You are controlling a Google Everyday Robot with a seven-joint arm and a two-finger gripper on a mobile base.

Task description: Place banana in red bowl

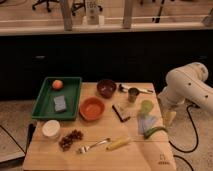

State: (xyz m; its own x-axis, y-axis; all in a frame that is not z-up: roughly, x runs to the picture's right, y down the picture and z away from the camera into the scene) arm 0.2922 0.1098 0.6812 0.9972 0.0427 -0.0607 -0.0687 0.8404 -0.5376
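Note:
The banana (119, 143) lies yellow and flat near the table's front edge, right of a fork (92, 146). An orange-red bowl (92, 108) sits empty at the table's middle left. A darker maroon bowl (106, 87) stands behind it near the back edge. My white arm (187, 85) comes in from the right. My gripper (170, 117) hangs pointing down just off the table's right edge, well to the right of and behind the banana, and holds nothing that I can see.
A green tray (56, 98) at the left holds an orange (57, 84) and a sponge (60, 103). Also on the table are a white bowl (51, 128), grapes (71, 139), a metal cup (133, 94), a green cup (146, 107), a dark bar (120, 113) and a green pepper (155, 131).

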